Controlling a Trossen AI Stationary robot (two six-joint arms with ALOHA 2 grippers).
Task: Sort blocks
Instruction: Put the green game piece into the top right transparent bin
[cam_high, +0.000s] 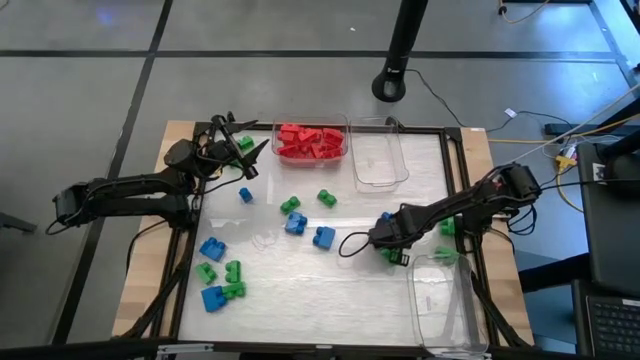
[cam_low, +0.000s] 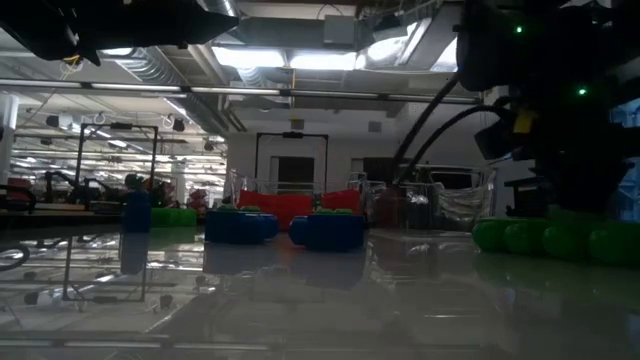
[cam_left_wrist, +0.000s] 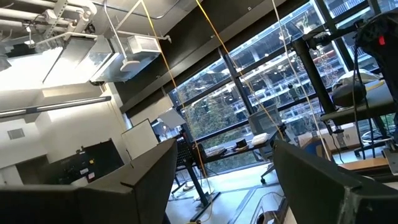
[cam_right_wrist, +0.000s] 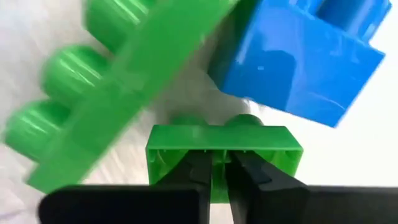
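Blue and green blocks lie scattered on the white table, among them a blue one (cam_high: 323, 237) and a green one (cam_high: 233, 268). Red blocks (cam_high: 310, 142) fill a clear bin at the far edge. My right gripper (cam_high: 388, 243) points down at the table's right side, shut on a small green block (cam_right_wrist: 224, 146). Beside that block lie a long green block (cam_right_wrist: 124, 81) and a blue block (cam_right_wrist: 298, 56). My left gripper (cam_high: 243, 150) stands open and raised at the far left, with nothing between its fingers (cam_left_wrist: 143, 186). My right gripper comes from above, pointing down. Both fingers (cam_right_wrist: 249, 171) reach into the small green block's hollow underside, which faces the gripper. They are shut on the rib (cam_right_wrist: 221, 163) in the middle of that hollow. Its studs (cam_right_wrist: 249, 119) show on the side away from the fingers.
An empty clear bin (cam_high: 378, 155) stands next to the bin of red blocks. Another clear bin (cam_high: 440, 300) sits at the near right corner. A black frame (cam_high: 465, 180) borders the table. Cables (cam_high: 350, 240) loop by the right gripper. More green blocks (cam_high: 447, 228) lie on the near side of the right arm.
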